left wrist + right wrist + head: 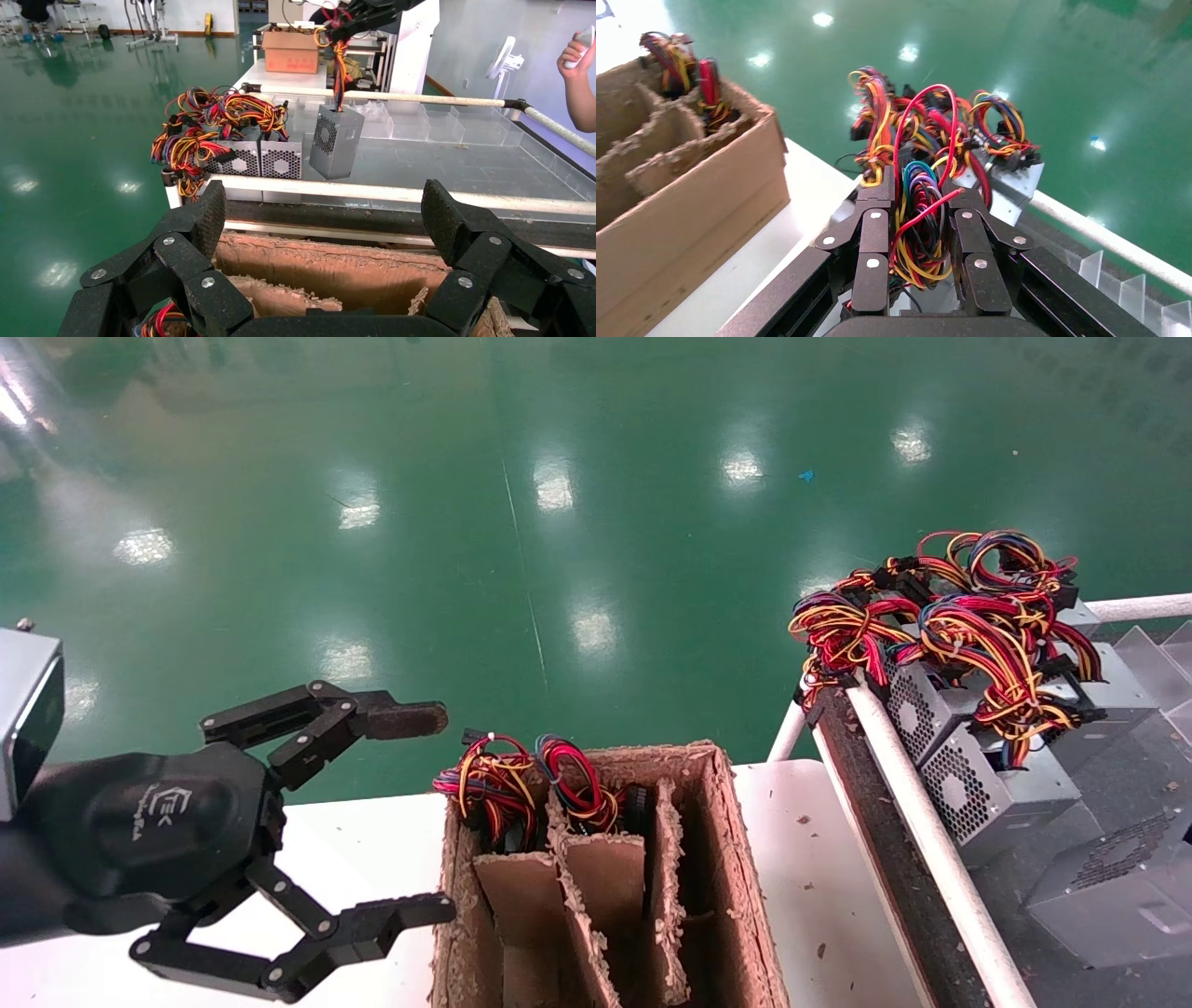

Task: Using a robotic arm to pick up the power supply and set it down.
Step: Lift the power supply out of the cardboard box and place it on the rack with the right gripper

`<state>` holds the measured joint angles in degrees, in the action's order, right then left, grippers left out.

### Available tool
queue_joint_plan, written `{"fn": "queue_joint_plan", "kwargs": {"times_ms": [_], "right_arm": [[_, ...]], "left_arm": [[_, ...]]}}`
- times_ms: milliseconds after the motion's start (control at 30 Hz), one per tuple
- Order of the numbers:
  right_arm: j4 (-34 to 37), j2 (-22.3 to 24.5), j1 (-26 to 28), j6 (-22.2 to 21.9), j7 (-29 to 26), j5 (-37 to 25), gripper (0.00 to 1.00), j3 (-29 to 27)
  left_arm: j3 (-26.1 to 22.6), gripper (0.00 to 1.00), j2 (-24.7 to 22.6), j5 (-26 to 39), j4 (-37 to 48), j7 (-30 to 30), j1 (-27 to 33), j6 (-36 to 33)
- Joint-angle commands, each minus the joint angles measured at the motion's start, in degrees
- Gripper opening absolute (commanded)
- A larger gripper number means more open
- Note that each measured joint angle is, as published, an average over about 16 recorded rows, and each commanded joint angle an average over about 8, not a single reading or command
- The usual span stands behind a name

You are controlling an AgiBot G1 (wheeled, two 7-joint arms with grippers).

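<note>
In the left wrist view a silver-grey power supply hangs by its wires just above a grey tray. My right gripper, far off in that view, holds it from above. The right wrist view shows this gripper shut on the power supply's bundle of red, yellow, black and blue wires. The right arm does not appear in the head view. My left gripper stands open with nothing in it, beside the left wall of a cardboard box; its fingers frame the box.
The cardboard box has divider slots, and two wire bundles stick out of its far slots. Several more power supplies with tangled wires lie behind a white rail. Clear partitions line the tray. A person's hand is far off.
</note>
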<state>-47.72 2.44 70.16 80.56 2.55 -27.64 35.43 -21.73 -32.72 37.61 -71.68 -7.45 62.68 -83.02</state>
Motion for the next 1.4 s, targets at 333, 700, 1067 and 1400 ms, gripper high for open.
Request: {"fn": "queue_joint_plan", "kwargs": {"times_ms": [333, 700, 1067, 1400], "right_arm": [[-7.3, -3.4, -2.4, -16.0, 5.1, 6.2, 0.00, 3.5], [-19.2, -3.4, -4.7, -27.6, 4.9, 7.7, 0.00, 5.6], [-22.9, -4.5, -5.2, -32.3, 4.4, 7.5, 0.60, 6.0], [-22.5, -5.8, -5.7, -33.6, 3.6, 7.0, 1.00, 6.6]], "left_arm": [[0.0, 1.00, 0.0, 0.0, 0.0, 0.0, 0.0, 0.0], [0.0, 1.00, 0.0, 0.0, 0.0, 0.0, 0.0, 0.0], [0.0, 1.00, 0.0, 0.0, 0.0, 0.0, 0.0, 0.0], [0.0, 1.00, 0.0, 0.0, 0.0, 0.0, 0.0, 0.0]]}}
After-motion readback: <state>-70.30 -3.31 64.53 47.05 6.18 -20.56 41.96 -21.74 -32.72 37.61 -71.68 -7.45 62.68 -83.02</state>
